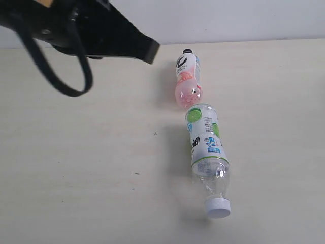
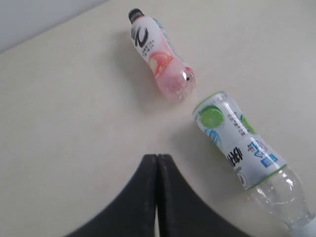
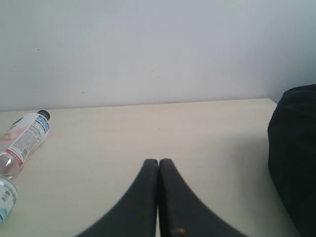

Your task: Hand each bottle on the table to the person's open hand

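Note:
Two bottles lie end to end on the pale table (image 1: 81, 168). The pink bottle (image 1: 187, 80) with a black cap lies at the back; the left wrist view shows the pink bottle (image 2: 160, 59) and the right wrist view catches the pink bottle (image 3: 22, 140) at its edge. A clear bottle (image 1: 207, 155) with a green-and-white label and a white cap lies nearer, base almost touching the pink one, also the clear bottle (image 2: 247, 160). My left gripper (image 1: 150, 51) hangs shut and empty above the table, left of the pink bottle; left gripper (image 2: 157, 157). The right gripper (image 3: 158, 161) is shut and empty. No hand shows.
A black cable loop (image 1: 66, 76) hangs from the left arm at the upper left. A dark mass, perhaps clothing (image 3: 295, 153), fills one side of the right wrist view. A pale wall (image 3: 148, 49) runs behind the table's far edge.

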`<action>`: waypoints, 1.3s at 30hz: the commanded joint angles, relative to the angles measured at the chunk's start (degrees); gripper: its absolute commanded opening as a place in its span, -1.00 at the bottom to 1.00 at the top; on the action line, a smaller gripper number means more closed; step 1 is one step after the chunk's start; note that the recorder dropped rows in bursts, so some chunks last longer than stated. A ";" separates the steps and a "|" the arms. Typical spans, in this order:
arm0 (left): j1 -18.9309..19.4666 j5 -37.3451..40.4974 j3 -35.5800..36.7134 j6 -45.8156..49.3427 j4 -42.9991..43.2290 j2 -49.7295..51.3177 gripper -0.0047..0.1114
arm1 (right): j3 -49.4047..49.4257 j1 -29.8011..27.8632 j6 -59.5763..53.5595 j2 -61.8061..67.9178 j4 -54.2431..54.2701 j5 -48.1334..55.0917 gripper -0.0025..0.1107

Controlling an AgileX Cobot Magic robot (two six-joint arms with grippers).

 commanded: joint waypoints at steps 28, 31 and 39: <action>-0.28 -7.17 46.07 -34.09 29.54 -43.93 -0.92 | 0.24 0.12 -0.49 -0.27 -0.36 -0.75 -0.96; -0.28 -7.17 46.32 -33.98 29.54 -43.93 -0.92 | 0.24 0.12 -0.49 -0.27 -0.36 -0.75 -0.96; -0.28 -7.17 46.32 -33.84 29.54 -43.93 -0.92 | 0.24 0.12 -0.49 -0.27 -0.36 -0.75 -0.96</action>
